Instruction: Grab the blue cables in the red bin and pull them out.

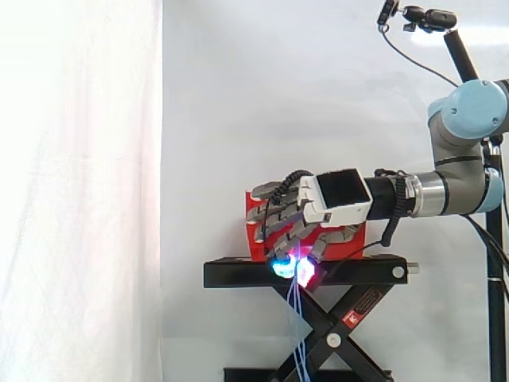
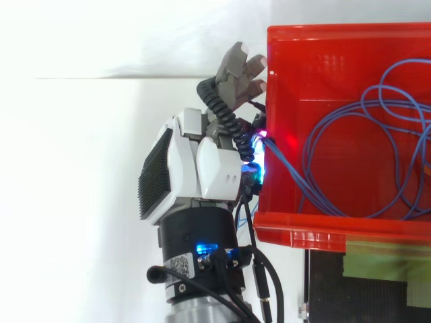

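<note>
The red bin [image 2: 316,232] stands on a black stand, with loops of thin blue cables [image 2: 350,128] lying inside it. A few strands run over the bin's left wall to my hand [image 2: 202,168], which is outside the bin against that wall. In the side view my hand [image 1: 338,199] is in front of the bin [image 1: 253,231] with its fingers curled downward, and its glowing cyan and magenta fingertips [image 1: 281,267] pinch the strands. Below the fingertips the blue cables [image 1: 298,334] hang down past the stand's top.
The black scissor stand [image 1: 238,273] holds the bin before the grey-white wall. A camera on a black pole [image 1: 421,17] stands at the upper right behind my arm. A green-and-black board [image 2: 384,269] lies just beyond the bin's near wall.
</note>
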{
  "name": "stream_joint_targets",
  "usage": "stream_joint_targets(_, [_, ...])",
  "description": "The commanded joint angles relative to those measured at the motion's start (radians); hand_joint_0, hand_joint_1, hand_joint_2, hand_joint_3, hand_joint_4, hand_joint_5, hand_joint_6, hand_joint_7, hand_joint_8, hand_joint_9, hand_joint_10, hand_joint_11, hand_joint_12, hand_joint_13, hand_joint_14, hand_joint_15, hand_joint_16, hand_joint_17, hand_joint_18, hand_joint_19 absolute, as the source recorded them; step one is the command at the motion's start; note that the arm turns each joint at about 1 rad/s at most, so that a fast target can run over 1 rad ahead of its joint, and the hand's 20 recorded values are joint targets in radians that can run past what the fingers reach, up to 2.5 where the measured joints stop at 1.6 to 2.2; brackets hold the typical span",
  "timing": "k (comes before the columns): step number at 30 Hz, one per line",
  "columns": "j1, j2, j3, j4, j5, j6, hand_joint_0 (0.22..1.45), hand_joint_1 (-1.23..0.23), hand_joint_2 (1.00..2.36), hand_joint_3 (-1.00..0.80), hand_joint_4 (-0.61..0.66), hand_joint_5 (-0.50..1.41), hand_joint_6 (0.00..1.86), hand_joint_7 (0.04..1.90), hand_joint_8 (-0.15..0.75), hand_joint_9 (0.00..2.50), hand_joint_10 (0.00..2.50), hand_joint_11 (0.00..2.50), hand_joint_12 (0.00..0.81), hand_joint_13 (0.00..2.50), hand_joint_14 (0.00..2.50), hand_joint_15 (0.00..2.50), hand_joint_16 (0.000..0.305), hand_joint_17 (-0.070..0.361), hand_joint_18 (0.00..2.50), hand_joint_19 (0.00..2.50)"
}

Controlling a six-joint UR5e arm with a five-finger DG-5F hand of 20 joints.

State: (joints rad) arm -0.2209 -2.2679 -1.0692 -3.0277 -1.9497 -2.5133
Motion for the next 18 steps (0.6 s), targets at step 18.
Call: stream_joint_targets(18, [0.003, 0.001, 0.0, -0.017, 0.002, 0.0, 0.92, -0.74, 1.0, -1.0, 0.08, 0.92, 0.82, 0.73, 0.231, 0.9, 0.02, 0.43, 0.298, 0.63, 0.01, 0.24, 0.038, 0.086, 0.47, 0.24])
